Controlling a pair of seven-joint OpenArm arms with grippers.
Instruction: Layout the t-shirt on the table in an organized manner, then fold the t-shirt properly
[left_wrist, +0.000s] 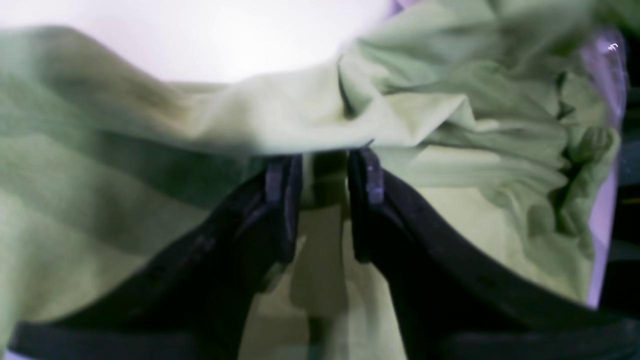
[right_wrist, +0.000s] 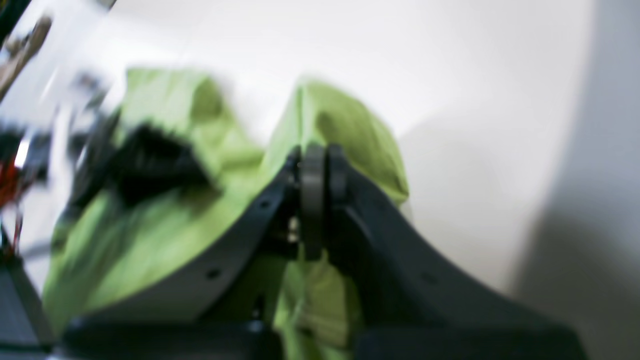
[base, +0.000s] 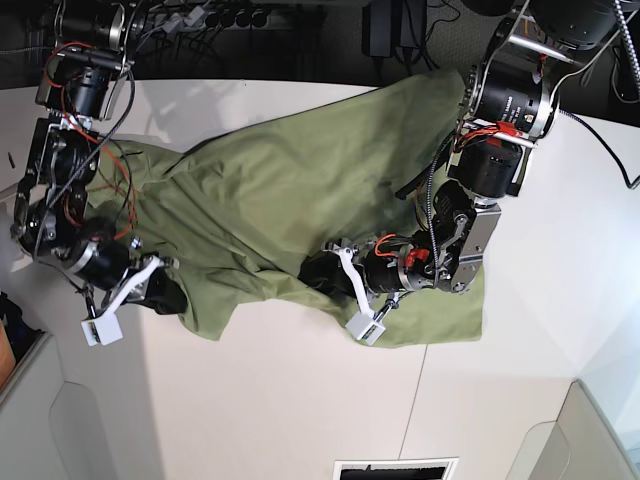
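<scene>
The shirt (base: 300, 190) lies spread but rumpled across the middle of the white bench (base: 300, 400), one end bunched toward the far right corner and the near hem sagging in loose folds. The right hand (right_wrist: 314, 165) sits at the shirt's near-left corner with its jaws pressed tight together on a fold of green cloth, which rises in a peak on either side of the fingers. The left hand (left_wrist: 325, 172) is at the near hem further along, its jaws about a quarter apart with cloth draped over and between the tips; the blur makes it hard to say whether it truly grips the shirt or the cloth just rests there.

The step in hand looks like the laying-out: getting the near edge straight before any fold. To do it well, the left hand probably needs a firm pinch on the hem first, taking one layer rather than a bunch. Then both hands should draw apart along the edge, low over the bench, until the hem runs taut and flat. Pulling unevenly risks dragging the far end off the bench corner, so a slow, matched pull seems wise
</scene>
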